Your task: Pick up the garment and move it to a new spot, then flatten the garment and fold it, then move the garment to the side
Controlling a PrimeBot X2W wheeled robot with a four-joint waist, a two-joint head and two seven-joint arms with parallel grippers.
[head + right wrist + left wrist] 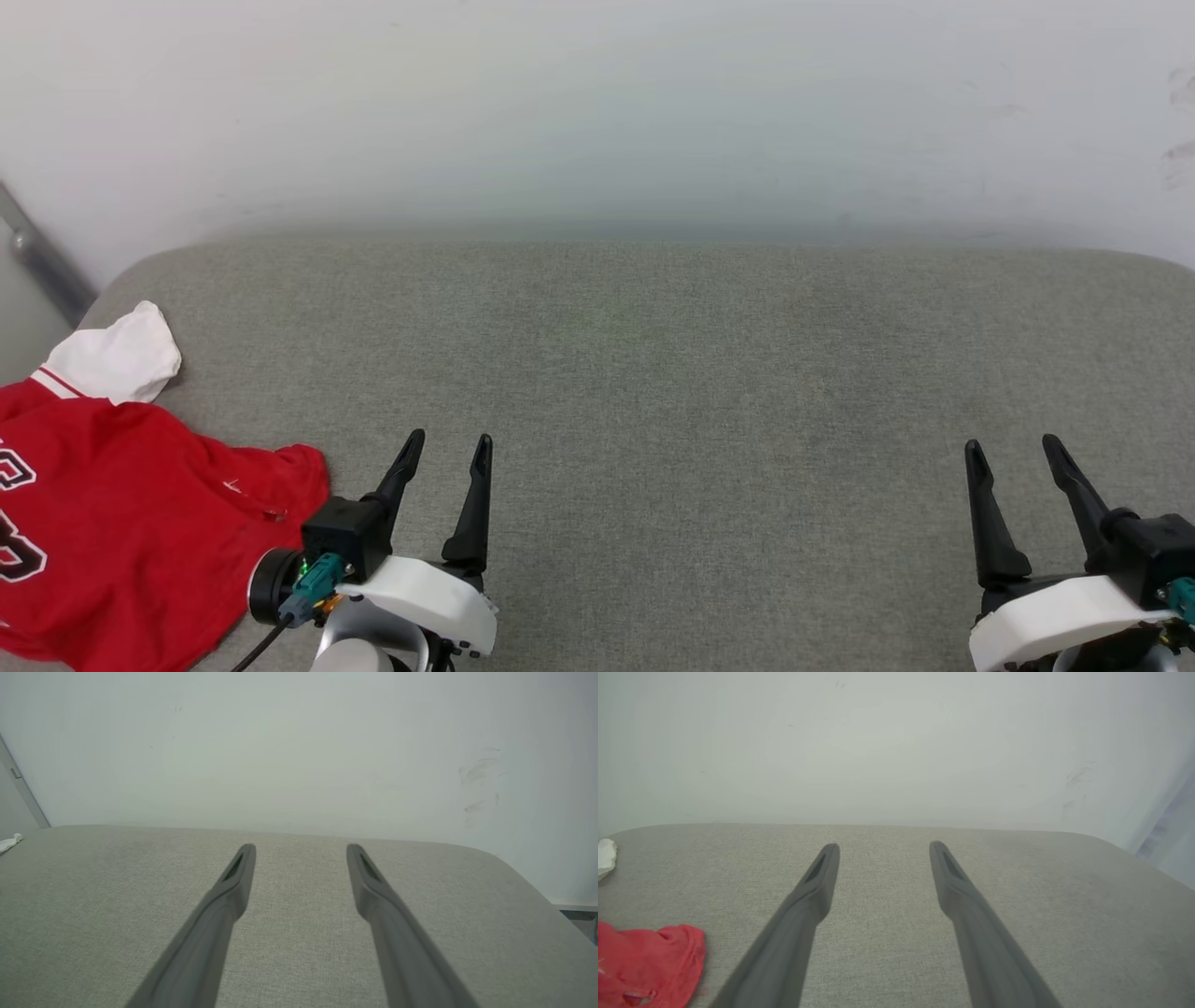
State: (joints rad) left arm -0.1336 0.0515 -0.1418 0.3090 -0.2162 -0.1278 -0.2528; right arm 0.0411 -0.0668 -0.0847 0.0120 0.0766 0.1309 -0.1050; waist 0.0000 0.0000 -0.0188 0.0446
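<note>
On the grey cushion (653, 373), far left, lies the garment (121, 523).

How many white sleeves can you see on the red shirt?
1. The white sleeve sticks out at the red shirt's far end; another may be hidden.

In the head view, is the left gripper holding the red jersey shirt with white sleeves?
No, the left gripper stands open with nothing between its fingers, and the red jersey shirt lies beside it.
</note>
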